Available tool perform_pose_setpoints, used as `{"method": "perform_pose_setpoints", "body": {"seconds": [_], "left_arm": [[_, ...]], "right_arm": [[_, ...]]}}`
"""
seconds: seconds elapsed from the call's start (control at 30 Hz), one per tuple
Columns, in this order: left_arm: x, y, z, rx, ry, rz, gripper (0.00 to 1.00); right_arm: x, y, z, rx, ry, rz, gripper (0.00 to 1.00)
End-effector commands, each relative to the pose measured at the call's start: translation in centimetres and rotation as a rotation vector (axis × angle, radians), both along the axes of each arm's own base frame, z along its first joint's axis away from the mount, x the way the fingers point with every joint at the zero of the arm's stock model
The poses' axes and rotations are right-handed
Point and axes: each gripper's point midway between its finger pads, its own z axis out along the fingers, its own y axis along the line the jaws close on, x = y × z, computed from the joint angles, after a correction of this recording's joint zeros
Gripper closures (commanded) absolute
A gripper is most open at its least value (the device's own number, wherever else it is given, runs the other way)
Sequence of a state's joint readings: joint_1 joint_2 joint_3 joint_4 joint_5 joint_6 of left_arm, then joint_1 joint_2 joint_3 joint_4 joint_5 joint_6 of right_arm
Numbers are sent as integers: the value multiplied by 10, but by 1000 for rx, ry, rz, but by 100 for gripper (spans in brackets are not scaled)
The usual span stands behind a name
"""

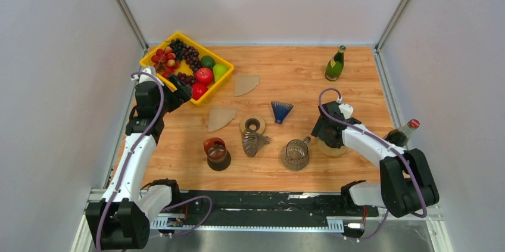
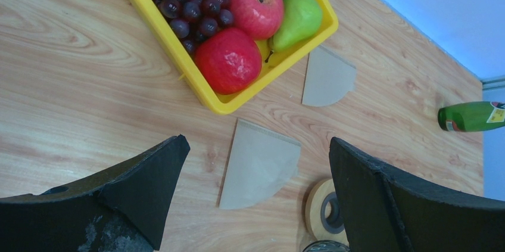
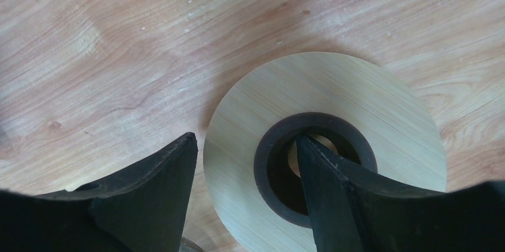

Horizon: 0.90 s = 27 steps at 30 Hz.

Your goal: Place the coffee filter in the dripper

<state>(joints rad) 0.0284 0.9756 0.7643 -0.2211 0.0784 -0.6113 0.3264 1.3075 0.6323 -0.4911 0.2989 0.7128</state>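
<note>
The desk point(image 1: 333, 88) is pale orange wood with wavy grain. At ten o'clock a yellow crate point(image 1: 218, 87) holds dark purple grapes point(image 1: 189, 55), red apples point(image 1: 203, 75) and a green pear point(image 1: 220, 71). The coffee filters point(image 1: 221, 118) are beige, the ribbed dripper point(image 1: 280, 111) is dark blue, and the bottle point(image 1: 334, 65) at one o'clock is green.

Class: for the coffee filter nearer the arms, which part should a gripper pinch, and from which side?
Probably its curved edge, the side facing the wooden ring. The coffee filter lies flat on the table with nothing raised, so come down from above on that rim; thin paper there should lift easier than the straight edges.
</note>
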Motion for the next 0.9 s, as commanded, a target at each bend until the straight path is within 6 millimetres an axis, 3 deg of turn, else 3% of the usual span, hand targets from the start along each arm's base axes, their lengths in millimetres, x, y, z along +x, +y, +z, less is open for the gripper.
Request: {"method": "perform_pose_setpoints", "body": {"seconds": [0.0,0.3,0.63,0.87], "left_arm": [[6,-1,16,6,-41,-12,0],[9,-2,12,1,-22,-18,0],[8,-3,12,-1,-21,-22,0],[7,-3,14,-1,-26,-23,0]], "right_arm": [[-4,0,0,20,-22,-36,32],[-11,-6,7,13,-44,-60,34],[-7,-4,21,26,-93,-31,63],[-3,0,36,48,-147,-2,75]]}}
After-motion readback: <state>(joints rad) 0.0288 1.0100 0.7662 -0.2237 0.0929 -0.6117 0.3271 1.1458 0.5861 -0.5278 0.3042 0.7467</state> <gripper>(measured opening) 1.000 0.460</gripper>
